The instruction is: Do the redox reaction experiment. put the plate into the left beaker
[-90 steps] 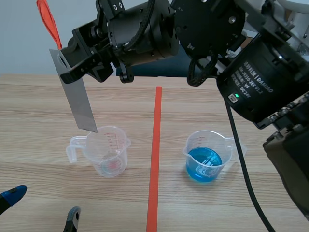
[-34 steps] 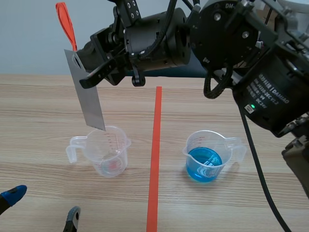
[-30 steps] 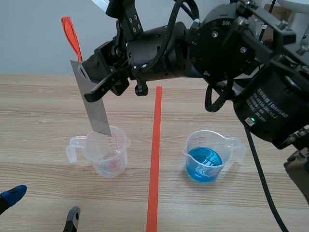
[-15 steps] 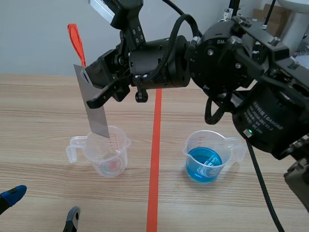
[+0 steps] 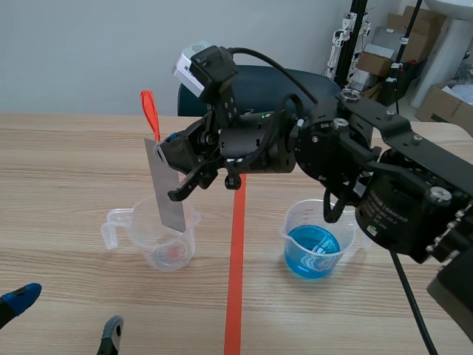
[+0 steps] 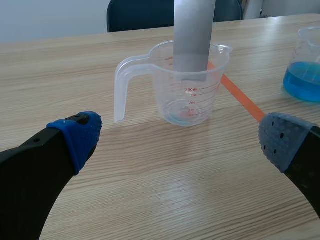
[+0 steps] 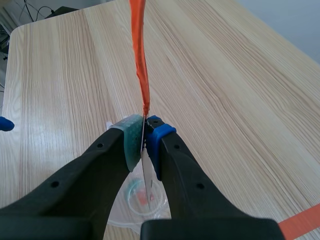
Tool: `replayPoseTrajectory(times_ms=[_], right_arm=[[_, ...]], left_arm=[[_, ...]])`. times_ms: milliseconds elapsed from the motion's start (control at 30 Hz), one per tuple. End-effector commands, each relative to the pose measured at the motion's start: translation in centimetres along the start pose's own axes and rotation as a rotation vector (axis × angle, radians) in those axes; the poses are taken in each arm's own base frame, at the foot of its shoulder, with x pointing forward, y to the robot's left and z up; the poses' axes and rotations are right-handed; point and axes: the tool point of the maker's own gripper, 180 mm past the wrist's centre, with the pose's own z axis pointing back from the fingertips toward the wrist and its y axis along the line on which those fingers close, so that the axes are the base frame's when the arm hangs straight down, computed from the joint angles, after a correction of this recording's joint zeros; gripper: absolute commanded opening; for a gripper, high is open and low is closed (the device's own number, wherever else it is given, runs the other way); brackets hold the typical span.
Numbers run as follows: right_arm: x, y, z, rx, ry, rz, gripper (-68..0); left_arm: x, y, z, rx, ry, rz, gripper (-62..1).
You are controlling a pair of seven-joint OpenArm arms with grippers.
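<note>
While the right gripper (image 5: 171, 157) reaches across the orange-red tape line (image 5: 236, 251) toward the worktop's (image 5: 59, 170) left edge, its fingers are clamped on the upper end of the grey plate (image 5: 169, 194). The wrist view shows the thin sheet pinched edge-on between the two pads (image 7: 131, 135). An orange strip (image 5: 150, 112) stands up from the top of the plate, above the fingers. The plate hangs slightly tilted, and its lower end is already inside the left beaker (image 5: 151, 238) – below the rim, clear of the bottom. That clear beaker stands on the left side of the tape line with its handle toward the left edge. The right beaker (image 5: 321, 238), holding blue liquid, stands on the other side of the line, well apart. The left gripper (image 5: 66, 314) sits low by the near left corner – fingers spread wide, gripping nothing, the left beaker ahead of it.
</note>
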Motion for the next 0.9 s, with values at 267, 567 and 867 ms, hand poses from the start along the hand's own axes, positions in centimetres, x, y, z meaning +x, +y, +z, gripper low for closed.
replayPoseTrajectory(times_ms=[267, 567, 867], right_arm=[[0.0, -1.2, 0.0, -0.021, -0.053, 0.004, -66.9], [-0.7, 0.6, -0.9, 0.029, -0.041, 0.046, -66.9], [-1.5, 1.1, -1.2, 0.043, -0.051, 0.065, -66.9]], left_arm=[[0.3, 0.1, 0.3, -0.005, -0.008, -0.001, 1.4], [0.3, 0.1, 0.3, -0.005, -0.008, -0.001, 1.4], [0.3, 0.1, 0.3, -0.005, -0.008, -0.001, 1.4]])
